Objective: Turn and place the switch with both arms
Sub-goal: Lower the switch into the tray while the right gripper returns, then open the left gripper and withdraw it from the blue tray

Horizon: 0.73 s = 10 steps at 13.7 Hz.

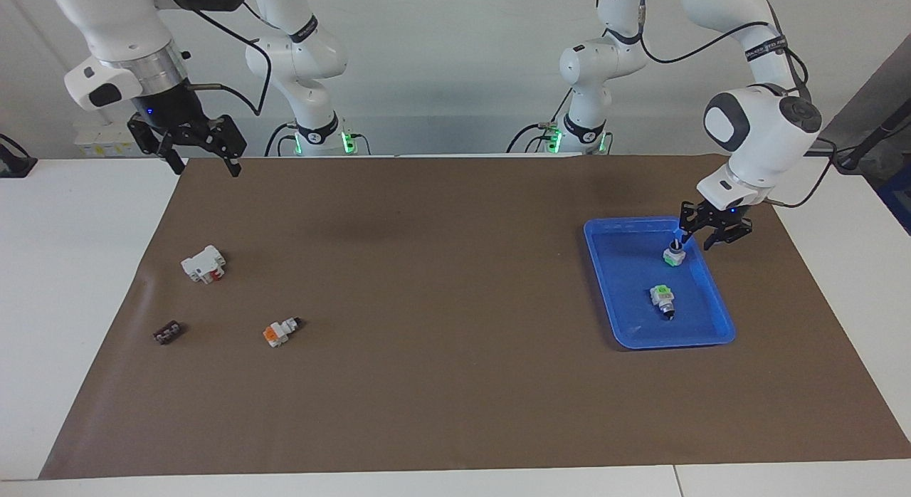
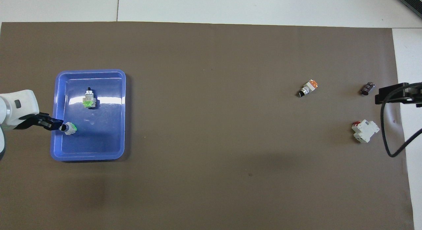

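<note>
A blue tray (image 1: 633,319) (image 2: 124,114) lies toward the left arm's end of the table. Two green-capped switches are in it. One switch (image 1: 674,255) (image 2: 70,128) stands upright with its green cap down and its black knob up. My left gripper (image 1: 712,238) (image 2: 42,123) is open low over the tray's edge, one fingertip (image 1: 681,235) right at that knob. The other switch (image 1: 662,300) (image 2: 89,100) lies on its side farther from the robots. My right gripper (image 1: 205,166) (image 2: 395,95) waits open and empty, raised over the mat's edge at the right arm's end.
Toward the right arm's end lie an orange-capped switch (image 1: 281,331) (image 2: 308,87), a bigger white block with red (image 1: 204,263) (image 2: 365,130) and a small dark part (image 1: 168,332) (image 2: 367,88). A brown mat (image 1: 455,340) covers the table. The bases of my two arms (image 1: 320,127) stand at the robots' end.
</note>
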Motion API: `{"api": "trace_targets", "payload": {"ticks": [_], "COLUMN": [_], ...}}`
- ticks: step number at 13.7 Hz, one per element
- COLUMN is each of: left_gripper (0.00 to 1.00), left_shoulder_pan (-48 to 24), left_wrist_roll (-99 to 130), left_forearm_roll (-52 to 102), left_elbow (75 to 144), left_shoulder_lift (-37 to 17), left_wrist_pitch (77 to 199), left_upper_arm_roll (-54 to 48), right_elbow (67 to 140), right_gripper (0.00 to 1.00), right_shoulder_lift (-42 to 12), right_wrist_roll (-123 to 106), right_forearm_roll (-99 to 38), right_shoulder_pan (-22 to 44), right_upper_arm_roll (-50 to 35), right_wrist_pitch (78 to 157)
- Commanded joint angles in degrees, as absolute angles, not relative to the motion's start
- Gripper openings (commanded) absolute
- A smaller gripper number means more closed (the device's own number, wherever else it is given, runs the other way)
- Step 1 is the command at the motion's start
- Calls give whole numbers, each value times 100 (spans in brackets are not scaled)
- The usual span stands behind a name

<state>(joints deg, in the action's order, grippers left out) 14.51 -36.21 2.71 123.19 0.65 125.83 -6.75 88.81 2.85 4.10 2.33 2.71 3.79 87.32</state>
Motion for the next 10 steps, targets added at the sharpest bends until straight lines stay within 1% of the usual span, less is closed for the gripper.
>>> {"api": "trace_targets", "payload": {"ticks": [1,3,4,5,8,10], "left_gripper": [70,69,69,69,67,67], "left_shoulder_pan": [1214,802,626,380,-401,-597], "left_wrist_roll": [-3149,-2526,-2270,-1998,-638,-370], "left_forearm_roll": [149,88,-77,-210,-194,-141], "left_elbow": [11237,10314,10022,9863,9660,9039], "left_shoulder_lift": [-341,-666,-738,-782,-765,-765], "left_wrist_pitch": [11895,11122,10909,10698,10346,9680], "left_upper_arm_roll": [-694,-677,-685,-686,-694,-703], "right_elbow": [8464,8499,8499,8508,8630,8736], "right_gripper": [100,100,100,100,100,100], "right_shoulder_lift": [79,70,70,70,79,79], "right_wrist_roll": [351,413,413,387,387,352], "right_forearm_roll": [370,176,219,272,176,176], "right_shoulder_pan": [255,272,272,272,281,272], "right_upper_arm_roll": [352,325,334,334,316,316], "right_wrist_pitch": [8358,8490,8438,8411,8490,8552]}}
